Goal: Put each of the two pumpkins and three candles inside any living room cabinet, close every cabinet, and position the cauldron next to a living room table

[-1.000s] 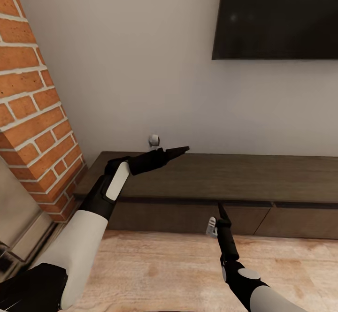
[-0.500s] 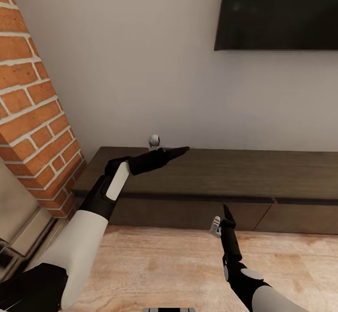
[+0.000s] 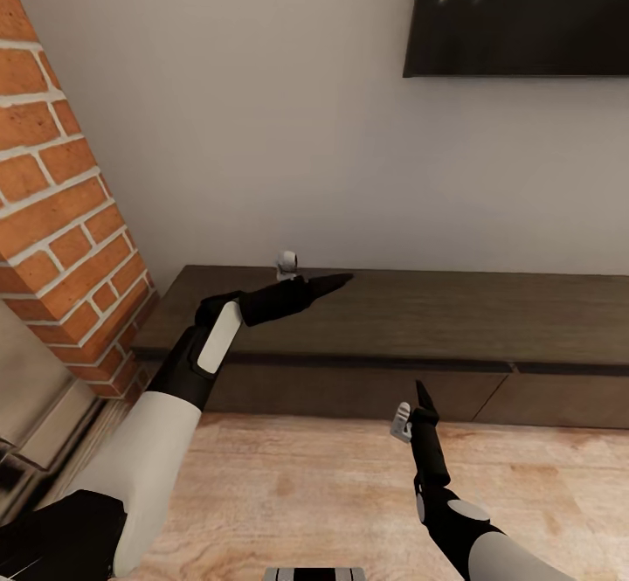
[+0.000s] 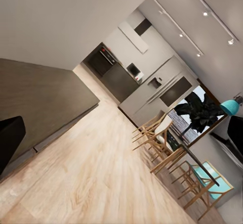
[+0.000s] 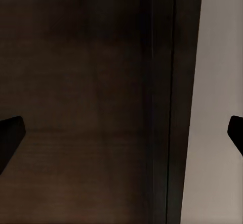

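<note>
The cabinet [image 3: 411, 319] is seen against the white wall [image 3: 262, 127], its long axis running left to right, drawer fronts shut and facing the robot. Bare wood floor [image 3: 297, 485] lies open before it. A brick column [image 3: 61, 214] bounds the left end; a dark screen [image 3: 524, 13] is mounted above. The left gripper [image 3: 336, 280] is held over the cabinet top, pointing right; whether its fingers are parted cannot be told. The right gripper [image 3: 419, 393] is held just before a drawer front, fingers spread apart, nothing between them.
</note>
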Controlling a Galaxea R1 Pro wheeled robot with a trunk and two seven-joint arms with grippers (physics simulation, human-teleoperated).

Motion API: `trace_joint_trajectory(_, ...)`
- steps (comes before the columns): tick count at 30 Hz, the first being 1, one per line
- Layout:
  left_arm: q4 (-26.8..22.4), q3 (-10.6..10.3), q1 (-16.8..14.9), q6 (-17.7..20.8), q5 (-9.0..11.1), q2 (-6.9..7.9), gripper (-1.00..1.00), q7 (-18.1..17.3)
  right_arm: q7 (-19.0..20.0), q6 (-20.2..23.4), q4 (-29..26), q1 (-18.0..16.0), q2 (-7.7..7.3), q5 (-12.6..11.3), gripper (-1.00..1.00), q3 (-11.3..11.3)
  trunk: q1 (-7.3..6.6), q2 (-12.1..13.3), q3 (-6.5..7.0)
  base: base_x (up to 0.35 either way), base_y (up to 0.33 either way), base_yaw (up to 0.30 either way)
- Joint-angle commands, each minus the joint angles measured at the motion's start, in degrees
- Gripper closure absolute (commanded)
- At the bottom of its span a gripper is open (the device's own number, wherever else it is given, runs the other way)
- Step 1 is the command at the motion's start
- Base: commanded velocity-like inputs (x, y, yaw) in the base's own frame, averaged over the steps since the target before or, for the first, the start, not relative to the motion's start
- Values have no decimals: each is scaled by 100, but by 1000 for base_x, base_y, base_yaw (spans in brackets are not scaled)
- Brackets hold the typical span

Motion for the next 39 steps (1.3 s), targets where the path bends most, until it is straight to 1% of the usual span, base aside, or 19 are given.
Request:
trace_joint_trajectory(1,0,0,0,0,0,0,-100,0,0,0,0,0,1,-2,-100,-1,0,0,0,0,0,0)
trace_joint_trajectory(10,20,0,0,0,0,0,-100,0,2,2,0,3,23,-7,-100,-2,0,0,0,0,0,0)
trace_joint_trajectory(14,36,0,0,0,0,-8,-100,0,3,0,0,1,19,-7,-100,-6,10,-5,-89,0,0,0)
trace_joint_trajectory(21,23,0,0,0,0,-7,-100,0,37,0,6,5,33,-21,-100,-10,10,-5,-89,0,0,0)
trace_joint_trajectory(28,10,0,0,0,0,-1,-100,0,61,30,4,-46,15,-24,-100,-11,10,-5,-89,1,0,0)
trace_joint_trajectory(39,15,0,0,0,0,-2,-100,-9,74,38,1,-53,20,-24,-100,-11,10,-5,-89,59,0,0)
